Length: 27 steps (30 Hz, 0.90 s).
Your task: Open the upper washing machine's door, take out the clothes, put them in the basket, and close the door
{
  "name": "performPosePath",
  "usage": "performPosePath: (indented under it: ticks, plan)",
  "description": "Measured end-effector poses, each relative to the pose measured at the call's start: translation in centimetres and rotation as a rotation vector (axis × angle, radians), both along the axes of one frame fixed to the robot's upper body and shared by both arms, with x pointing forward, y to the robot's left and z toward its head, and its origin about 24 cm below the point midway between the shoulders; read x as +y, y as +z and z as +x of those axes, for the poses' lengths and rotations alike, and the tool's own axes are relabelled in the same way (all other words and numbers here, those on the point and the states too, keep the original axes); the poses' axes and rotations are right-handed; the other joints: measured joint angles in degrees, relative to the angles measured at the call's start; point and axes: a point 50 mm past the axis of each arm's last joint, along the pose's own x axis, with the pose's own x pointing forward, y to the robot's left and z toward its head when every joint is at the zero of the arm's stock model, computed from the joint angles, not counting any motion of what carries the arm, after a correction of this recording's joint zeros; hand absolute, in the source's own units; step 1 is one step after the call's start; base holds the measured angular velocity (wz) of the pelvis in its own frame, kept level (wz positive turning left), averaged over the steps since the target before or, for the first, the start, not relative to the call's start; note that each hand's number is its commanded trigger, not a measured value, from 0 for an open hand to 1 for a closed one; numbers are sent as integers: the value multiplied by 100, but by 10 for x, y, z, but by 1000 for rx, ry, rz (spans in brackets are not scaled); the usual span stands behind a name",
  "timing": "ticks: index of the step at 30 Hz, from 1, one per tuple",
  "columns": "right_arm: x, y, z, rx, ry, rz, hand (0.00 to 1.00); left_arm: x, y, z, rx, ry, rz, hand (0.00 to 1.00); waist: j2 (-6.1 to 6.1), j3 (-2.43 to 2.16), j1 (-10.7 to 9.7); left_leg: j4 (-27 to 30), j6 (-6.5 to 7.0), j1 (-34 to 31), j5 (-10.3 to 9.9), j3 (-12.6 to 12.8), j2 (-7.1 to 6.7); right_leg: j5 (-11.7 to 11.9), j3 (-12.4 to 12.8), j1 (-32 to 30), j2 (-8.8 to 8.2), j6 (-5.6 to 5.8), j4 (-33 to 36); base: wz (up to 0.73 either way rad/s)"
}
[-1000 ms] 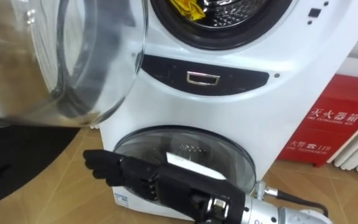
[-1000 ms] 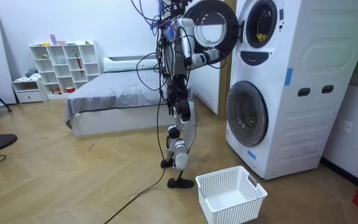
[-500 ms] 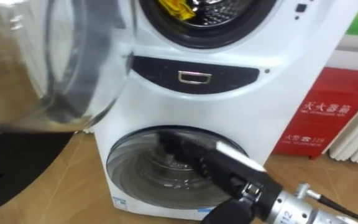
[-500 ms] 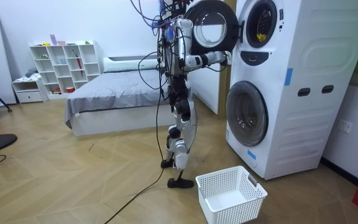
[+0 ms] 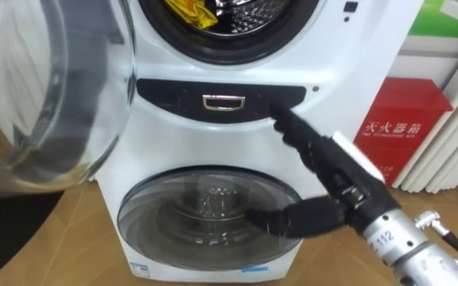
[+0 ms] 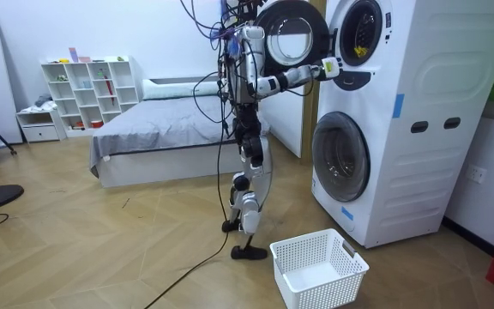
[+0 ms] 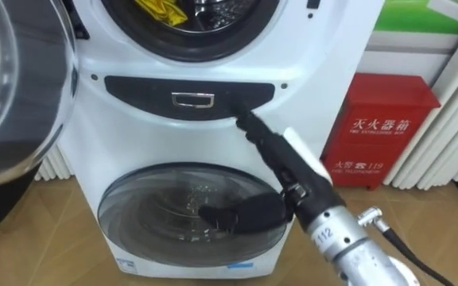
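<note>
A yellow cloth (image 5: 188, 11) lies in the open drum of the upper washing machine (image 5: 356, 48), at the top of both eye views; it also shows as a yellow patch (image 6: 360, 51) in the room view. My right hand (image 5: 318, 156) reaches up from the lower right. Its fingers are straight and point at the dark panel (image 5: 221, 97) just under the drum opening, and its thumb sticks out to the left. The hand is open and holds nothing. The round glass door (image 5: 46, 87) stands swung open at the left.
I stand facing the stacked machines, with the right arm (image 6: 298, 75) stretched toward the upper one. The lower machine's door (image 5: 205, 214) is closed. A white basket (image 6: 320, 268) sits on the floor by my feet. A red box (image 5: 408, 127) stands to the right.
My right hand has risen from in front of the lower door up to the dark panel under the upper drum. The eye view has shifted a little.
</note>
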Motion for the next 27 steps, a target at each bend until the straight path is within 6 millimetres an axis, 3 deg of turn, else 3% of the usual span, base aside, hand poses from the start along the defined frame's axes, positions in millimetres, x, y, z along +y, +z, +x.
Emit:
performPosePath:
  ticks: [11, 19, 24, 27]
  plan:
    - [8, 17, 8, -12, 62, 321, 0, -2, 0, -1, -8, -15, 19, 0, 33, 15, 169, 72, 0, -102, 0, -44, -5, -1, -37, -35, -3, 0, -20, 3]
    - [11, 28, 25, -57, 24, 349, 0, -3, -1, -4, 3, -1, 26, 0, 60, -12, 204, 201, 0, -172, 0, -176, 13, -1, -170, -26, 2, -2, 12, 7]
    - [12, 26, 26, -48, 36, 353, 0, -3, -1, -14, 28, 27, 18, 0, 71, -1, 424, 987, -35, -407, -81, -88, 111, -68, -152, -7, 4, -55, 287, -5]
    - [11, 23, 27, -35, 30, 357, 0, -3, -1, -22, 51, 41, 6, 0, 25, 0, 403, 1921, -70, -793, -234, -105, 211, -359, -178, 39, -15, -194, 480, 17]
